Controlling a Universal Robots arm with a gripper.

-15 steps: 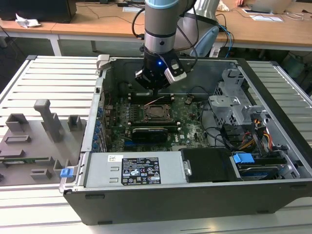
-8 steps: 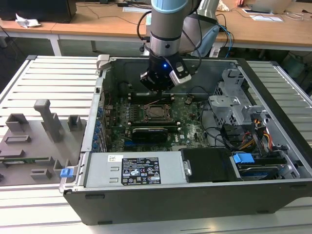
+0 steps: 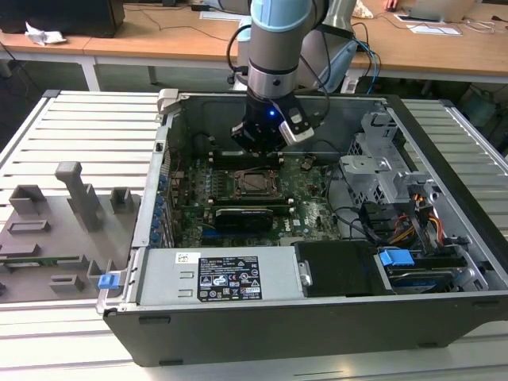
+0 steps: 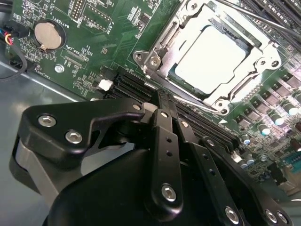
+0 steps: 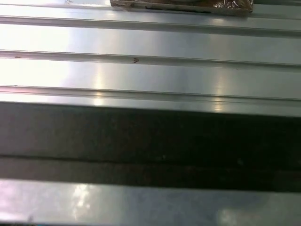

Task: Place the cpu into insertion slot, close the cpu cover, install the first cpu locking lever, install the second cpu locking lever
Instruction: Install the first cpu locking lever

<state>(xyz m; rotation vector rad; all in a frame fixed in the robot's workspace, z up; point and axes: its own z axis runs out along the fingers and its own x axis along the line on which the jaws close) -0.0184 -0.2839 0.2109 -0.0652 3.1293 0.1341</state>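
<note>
Cpu (image 4: pixel 209 59) seated in insertion slot, cpu cover (image 4: pixel 263 56) down around it; tool (image 4: pixel 162 101) pressed together, empty, just beside cover edge.

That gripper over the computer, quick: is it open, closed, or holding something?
Gripper: fingers closed together, holding nothing, above the motherboard beside the cpu.

Arm (image 3: pixel 274 36): reaches down into the open case (image 3: pixel 317 317) from the far side.
Pincer (image 3: pixel 255 147): low over the board (image 3: pixel 305 210), just beyond the slot (image 3: pixel 252 182); a blue light glows on the wrist.
Slot: square, metal-framed, mid-board, with a shiny metal centre.
Black card (image 3: pixel 242 216): lies just nearer than the slot.
Power supply (image 3: pixel 218 278): grey box with a label along the near wall.
Grey fixtures (image 3: pixel 67 214): stand on the slatted surface (image 3: pixel 87 127) at the exterior view's left.
</note>
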